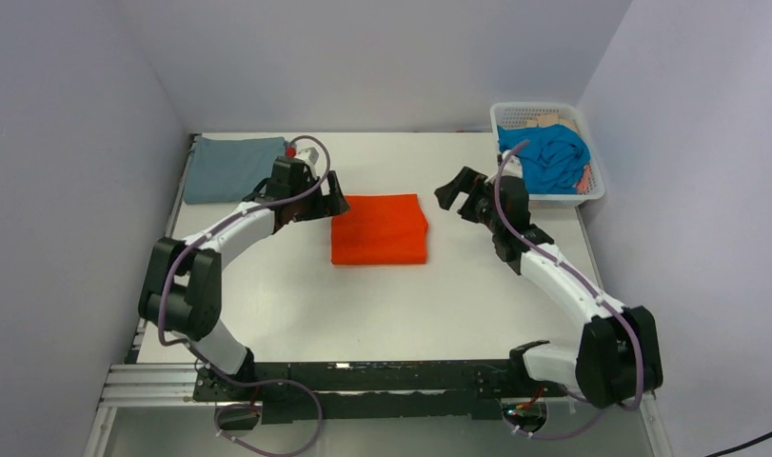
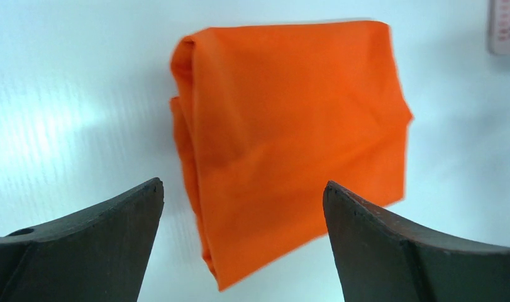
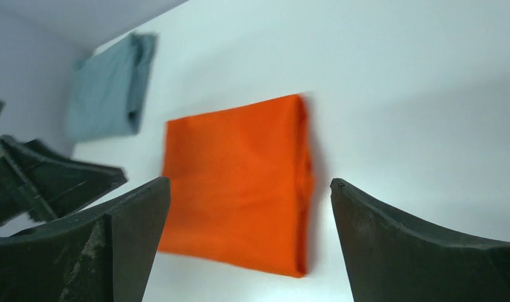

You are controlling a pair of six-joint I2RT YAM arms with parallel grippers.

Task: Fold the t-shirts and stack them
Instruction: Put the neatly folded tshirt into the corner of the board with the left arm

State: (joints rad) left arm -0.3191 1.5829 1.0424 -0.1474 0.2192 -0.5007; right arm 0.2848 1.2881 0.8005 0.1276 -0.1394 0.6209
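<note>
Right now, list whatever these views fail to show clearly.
Turquoise shirt, top view: crumpled in the basket, hiding what lies beneath.
Grey-blue shirt, top view: near corner covered by the left arm.
Small red object, top view: too small to identify.
Orange shirt, right wrist view: edges blurred.

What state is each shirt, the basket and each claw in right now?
Orange shirt: folded, lying flat, not stacked.
Grey shirt: folded, far left, apart from the orange one.
Basket: upright, far right.
Blue shirt: crumpled inside it, unfolded.
Left claw: open, empty.
Right claw: open, empty.
</note>
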